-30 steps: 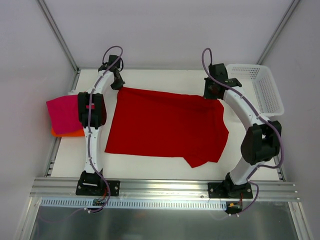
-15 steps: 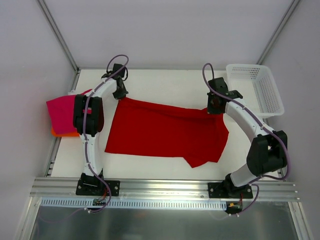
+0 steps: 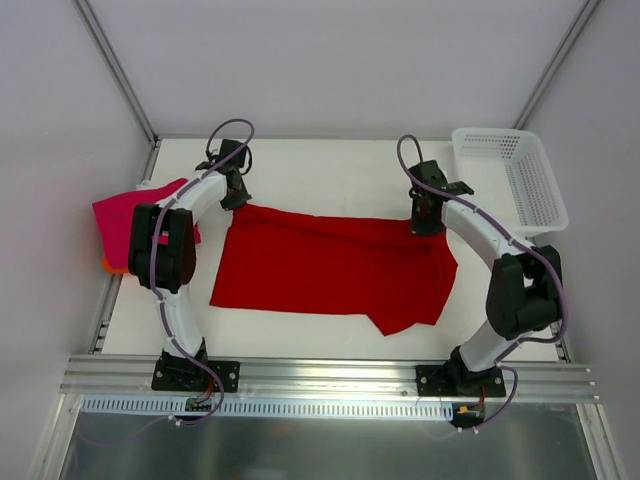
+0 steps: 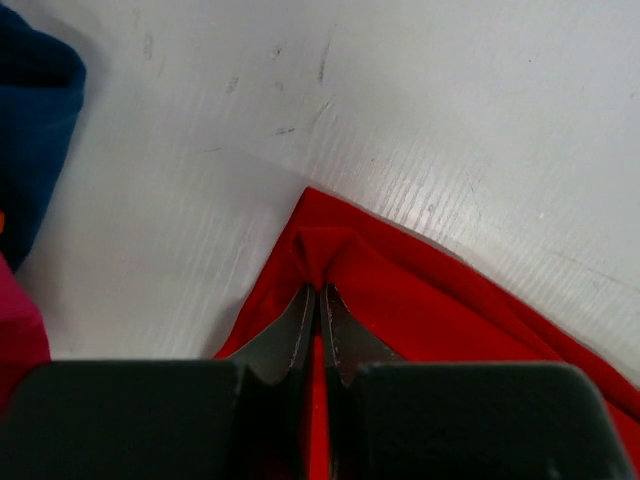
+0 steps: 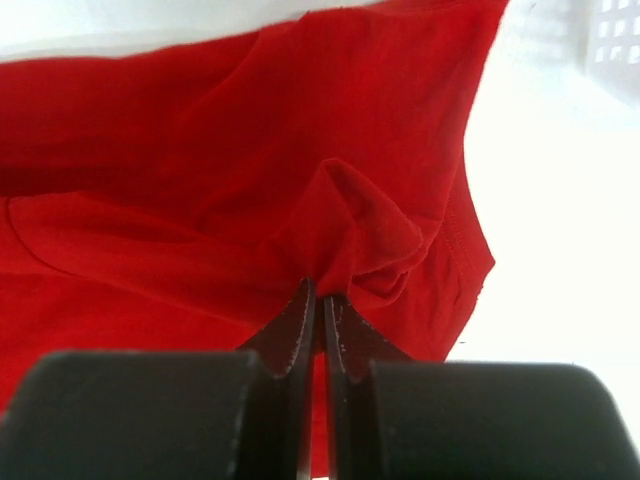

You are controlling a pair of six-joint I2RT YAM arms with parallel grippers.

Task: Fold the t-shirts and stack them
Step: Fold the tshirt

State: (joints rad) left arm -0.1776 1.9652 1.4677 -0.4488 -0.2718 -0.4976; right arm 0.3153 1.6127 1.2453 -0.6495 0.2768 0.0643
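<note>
Red t-shirt (image 3: 330, 265) lies spread at centre of counter (image 3: 330, 165). Left claw (image 4: 318, 292) and right claw (image 5: 318, 288) each pressed together on bunched cloth at far corners. To fold well: bring both corners toward near hem, level and in step (uneven pull would likely skew crease).

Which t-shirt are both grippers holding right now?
The red t-shirt, spread open; the pink, orange and blue ones lie untouched at the left.

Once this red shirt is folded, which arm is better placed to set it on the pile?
Left, probably. The left fingers pinch the red shirt's far-left corner close beside the pink and orange pile; the right fingers grip the opposite corner, near the basket.
</note>
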